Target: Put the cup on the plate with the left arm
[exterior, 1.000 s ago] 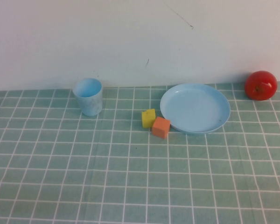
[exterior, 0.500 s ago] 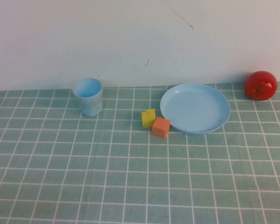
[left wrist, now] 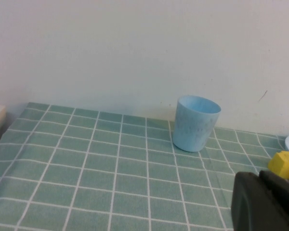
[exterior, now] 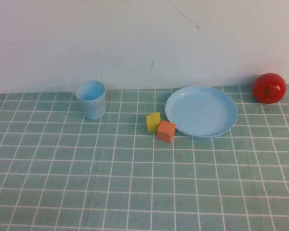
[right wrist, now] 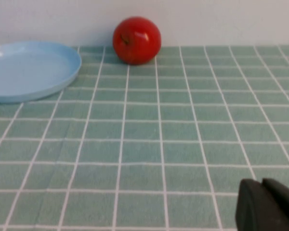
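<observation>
Cup [exterior: 91,99] upright, far left; plate [exterior: 201,111] far right, well apart, blocks [exterior: 160,127] between. Left gripper [left wrist: 265,202] near, off the cup; right gripper [right wrist: 267,204] parked; fingers closed on both. Approach cup level, grasp mid-wall, lift over blocks.

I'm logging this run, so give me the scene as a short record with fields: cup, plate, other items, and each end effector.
cup: cup upright on the tablecloth, left of the plate, untouched
plate: plate empty
blocks: yellow block and orange block beside the plate's left rim
apple: apple right of the plate
left end effector: left end effector raised, short of the cup
right end effector: right end effector raised, away from the plate
</observation>
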Available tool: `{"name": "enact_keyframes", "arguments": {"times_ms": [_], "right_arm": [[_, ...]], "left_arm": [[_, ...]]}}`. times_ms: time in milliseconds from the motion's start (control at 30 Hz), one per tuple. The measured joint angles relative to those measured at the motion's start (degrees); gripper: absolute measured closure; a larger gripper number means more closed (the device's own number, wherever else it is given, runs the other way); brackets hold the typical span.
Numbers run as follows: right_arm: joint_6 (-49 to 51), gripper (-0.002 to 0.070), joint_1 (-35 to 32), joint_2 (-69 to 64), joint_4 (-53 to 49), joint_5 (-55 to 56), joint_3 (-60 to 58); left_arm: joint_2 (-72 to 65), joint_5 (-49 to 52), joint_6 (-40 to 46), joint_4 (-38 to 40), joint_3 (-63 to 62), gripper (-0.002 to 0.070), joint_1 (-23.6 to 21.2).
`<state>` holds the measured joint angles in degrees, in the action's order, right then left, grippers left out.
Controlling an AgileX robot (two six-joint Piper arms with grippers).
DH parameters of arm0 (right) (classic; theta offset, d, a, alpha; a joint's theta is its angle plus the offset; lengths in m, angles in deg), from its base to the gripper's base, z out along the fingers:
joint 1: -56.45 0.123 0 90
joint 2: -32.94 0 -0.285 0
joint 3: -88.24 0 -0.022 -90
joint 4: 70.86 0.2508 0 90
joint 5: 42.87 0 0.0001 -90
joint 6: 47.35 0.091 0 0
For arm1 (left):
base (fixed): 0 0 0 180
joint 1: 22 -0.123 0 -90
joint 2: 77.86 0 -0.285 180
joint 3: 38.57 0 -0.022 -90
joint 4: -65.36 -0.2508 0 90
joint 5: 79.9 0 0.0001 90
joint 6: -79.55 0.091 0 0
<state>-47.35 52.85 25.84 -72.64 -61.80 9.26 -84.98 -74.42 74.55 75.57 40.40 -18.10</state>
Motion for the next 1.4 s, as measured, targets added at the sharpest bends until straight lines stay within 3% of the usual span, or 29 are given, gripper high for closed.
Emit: {"name": "enact_keyframes", "arguments": {"times_ms": [967,1200,1400], "right_arm": [[-2.44,0.0678,0.00,0.00,0.00,-1.47,0.00],[-2.66,0.0678,0.00,0.00,0.00,-1.47,0.00],[-2.79,0.0678,0.00,0.00,0.00,-1.47,0.00]], "left_arm": [[0.00,1.14,0.09,-0.12,0.00,0.0678,0.00],[0.00,6.99,0.64,-7.46,0.00,0.0678,0.00],[0.00,7.46,0.87,-8.67,0.00,0.0678,0.00]]}}
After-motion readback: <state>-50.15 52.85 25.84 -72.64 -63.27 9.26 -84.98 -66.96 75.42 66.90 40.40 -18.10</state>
